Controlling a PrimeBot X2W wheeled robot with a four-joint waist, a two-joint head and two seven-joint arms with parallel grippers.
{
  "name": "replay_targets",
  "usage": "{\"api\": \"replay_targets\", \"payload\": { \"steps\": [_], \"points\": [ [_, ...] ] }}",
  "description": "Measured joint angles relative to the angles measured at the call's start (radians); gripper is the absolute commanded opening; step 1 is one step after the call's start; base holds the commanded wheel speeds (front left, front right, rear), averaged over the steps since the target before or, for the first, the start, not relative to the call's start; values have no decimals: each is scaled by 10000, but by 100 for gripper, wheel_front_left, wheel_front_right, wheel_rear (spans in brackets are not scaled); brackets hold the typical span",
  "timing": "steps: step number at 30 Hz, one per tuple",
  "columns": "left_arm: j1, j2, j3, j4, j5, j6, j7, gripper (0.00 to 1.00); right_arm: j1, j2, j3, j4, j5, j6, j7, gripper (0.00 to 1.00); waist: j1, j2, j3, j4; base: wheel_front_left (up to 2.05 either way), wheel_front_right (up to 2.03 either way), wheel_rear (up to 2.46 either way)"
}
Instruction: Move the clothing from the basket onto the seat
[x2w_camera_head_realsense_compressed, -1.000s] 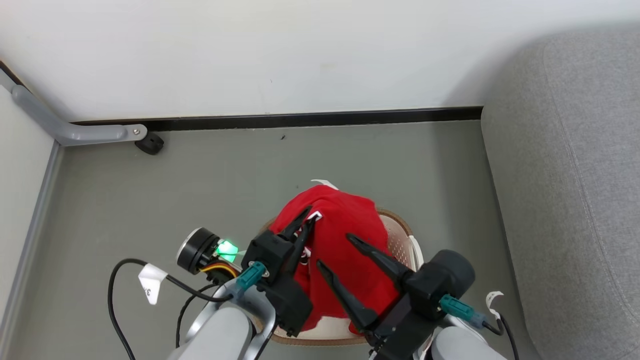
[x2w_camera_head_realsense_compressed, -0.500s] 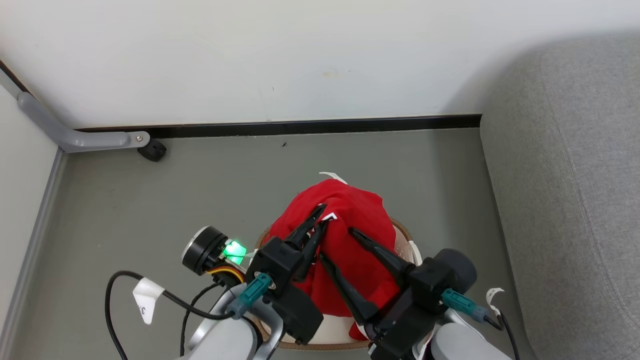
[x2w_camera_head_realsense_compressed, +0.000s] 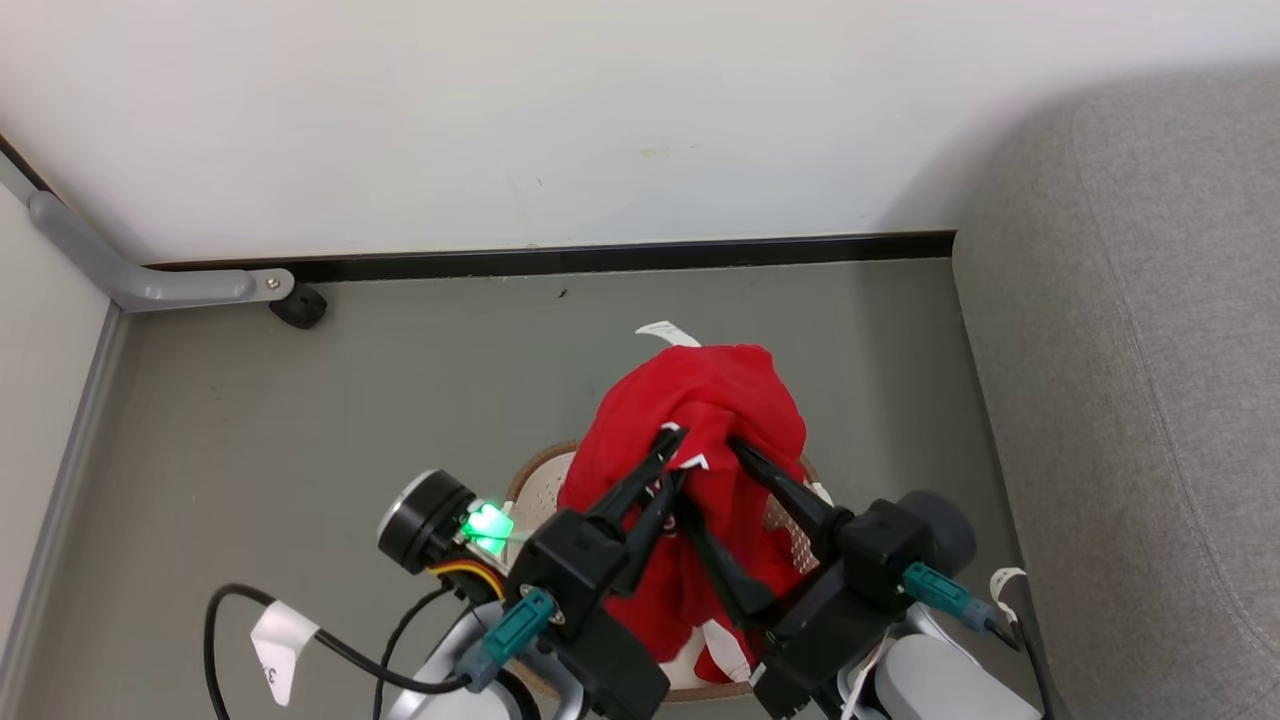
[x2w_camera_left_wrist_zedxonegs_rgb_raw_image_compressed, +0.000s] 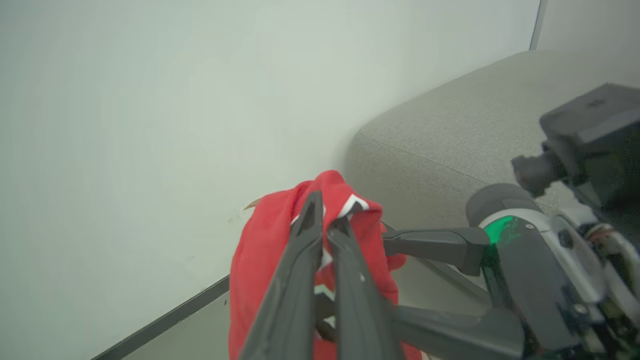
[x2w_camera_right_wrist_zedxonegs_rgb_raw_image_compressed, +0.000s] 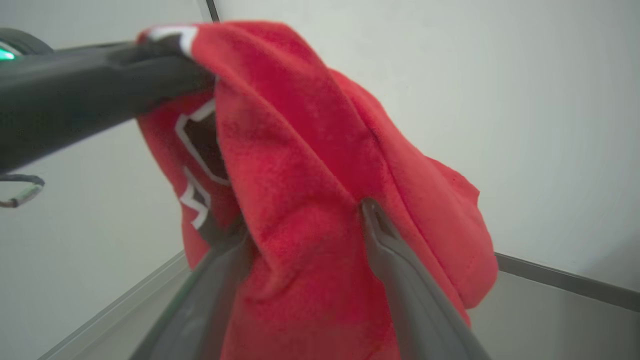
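**red clothing being held up over the basket**

the clothing (x2w_camera_head_realsense_compressed: 720, 390) is being pinched at a white-trimmed edge by the left tool (x2w_camera_head_realsense_compressed: 675, 455), its 2 fingers being pressed together on the fabric. the bunched garment is being held above the basket (x2w_camera_head_realsense_compressed: 540, 470), with the lower folds hanging over its opening. the right tool (x2w_camera_head_realsense_compressed: 708, 478) is being held with fingers spread wide, red fabric being draped between them. the seat (x2w_camera_head_realsense_compressed: 1150, 350) is being seen at the right, apart from the clothing.

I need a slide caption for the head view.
Left gripper shut on the clothing above the basket; right gripper open around it; seat at right.
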Motion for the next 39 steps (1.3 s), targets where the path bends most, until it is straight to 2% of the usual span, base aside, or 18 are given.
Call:
{"api": "replay_targets", "payload": {
  "steps": [7, 8, 9, 10, 13, 16, 17, 19, 20, 21, 22, 23, 31, 39],
  "points": [
    [300, 19, -171, -385, -278, -92, 378, 0, 0, 0, -56, -163, 0, -136, 0, 100, 0, 0, 63, -78, 0, 0, 0],
    [317, 8, -180, -445, -322, -96, 443, 0, 0, 0, -58, -169, 0, -155, 0, 43, 0, 0, 74, -91, 0, 0, 0],
    [329, -4, -186, -500, -437, -96, 495, 0, 0, 0, -58, -173, 0, -161, 0, 7, 0, 0, 86, -103, 0, 0, 0],
    [330, -4, -186, -550, -518, -96, 545, 0, 0, 0, -59, -176, 0, -161, 0, 0, 0, 0, 98, -115, 0, 0, 0],
    [330, 10, -125, -585, -635, -96, 665, 0, 1, 2, -98, -188, 46, -150, 0, 0, 0, 0, 133, -154, 0, 0, 0],
    [331, 27, 77, -556, -725, -82, 732, 0, 47, 2, -267, -372, 591, -150, 2, 0, 0, 0, 169, -191, 0, 0, 0],
    [331, 31, 150, -531, -763, -81, 798, 7, 96, 4, -343, -481, 828, -150, 0, 0, 0, 0, 180, -202, 0, 0, 0],
    [339, 42, 234, -464, -803, -75, 809, 37, 224, 6, -485, -637, 1206, -150, 0, 0, 0, 0, 199, -223, 0, 0, 0],
    [360, 42, 244, -437, -809, -67, 826, 43, 275, 12, -550, -671, 1321, -150, 0, 0, 0, 0, 207, -234, 0, 0, 0],
    [401, 42, 242, -428, -819, -67, 849, 54, 316, 17, -617, -706, 1419, -150, 2, 0, 0, 0, 213, -245, 0, 0, 0],
    [451, 44, 238, -424, -853, -67, 853, 74, 354, 27, -696, -727, 1463, -150, 0, 0, 0, 0, 217, -256, 0, 0, 0],
    [523, 44, 238, -424, -909, -69, 855, 98, 391, 40, -788, -736, 1490, -150, 2, 0, 0, 0, 220, -267, 0, 0, 0],
    [1013, 190, 245, -443, -1260, -71, 809, 100, 441, 27, -2171, -717, 1854, -171, 2, 0, 0, 0, 155, -316, 0, 0, 0],
    [1448, 286, 282, -441, -1344, -71, 754, 100, 443, -284, -2451, -775, 1705, -163, 2, 0, 0, 0, -101, -411, 0, 0, 0]
  ]
}}
